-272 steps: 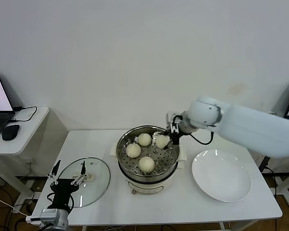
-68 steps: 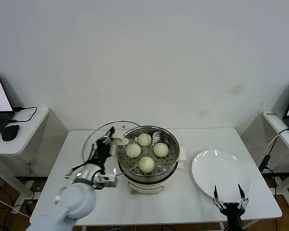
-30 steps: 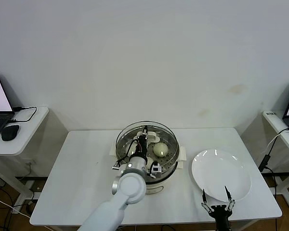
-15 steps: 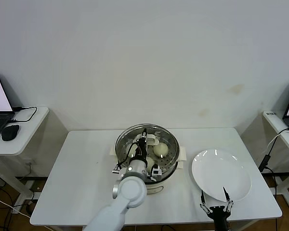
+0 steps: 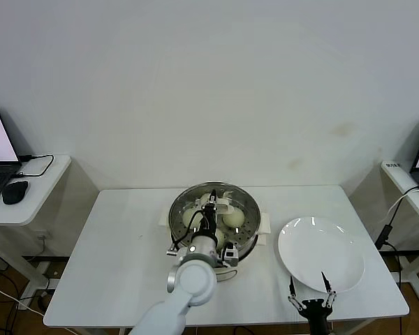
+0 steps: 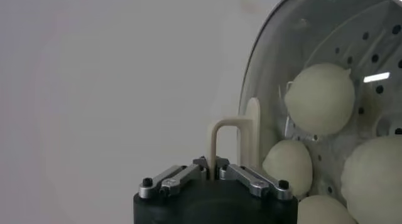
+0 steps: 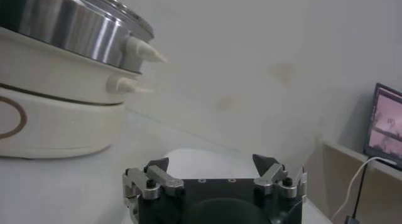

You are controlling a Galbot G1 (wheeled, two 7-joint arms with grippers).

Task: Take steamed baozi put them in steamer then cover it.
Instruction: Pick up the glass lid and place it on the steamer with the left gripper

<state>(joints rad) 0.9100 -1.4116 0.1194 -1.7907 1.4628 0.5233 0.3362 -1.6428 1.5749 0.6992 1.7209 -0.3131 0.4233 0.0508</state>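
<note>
Left gripper (image 5: 211, 206): reaches over the middle of the steamer; its fingers are pressed together on the cream-white bar handle (image 6: 233, 142) of the cover. In the left wrist view the handle rises straight out from between the finger bases.

Cover (image 5: 244, 204): a clear glass lid with a metal rim, lying over the steamer's mouth, rim on rim as far as the head view shows. The buns are seen through the glass.

Steamer (image 5: 176, 222): a shiny steel pot on a cream-white electric base (image 7: 56, 128), standing at the centre of the white table (image 5: 119, 244). Its perforated tray (image 6: 377, 53) shows under the glass.

Steamed baozi (image 6: 319, 98): creamy-white buns on the tray inside the steamer. The left wrist view shows four of them close together; in the head view one lies at about 3 o'clock of the pot's centre (image 5: 232, 218) and one at about 9 o'clock, the others partly hidden by the arm.

Right gripper (image 5: 309, 300): parked at the near table edge, at about 5 o'clock of the steamer, its fingers spread wide with nothing between them.

White plate (image 5: 321, 255): at 3 o'clock of the steamer, apart from it, just beyond the right gripper.
</note>
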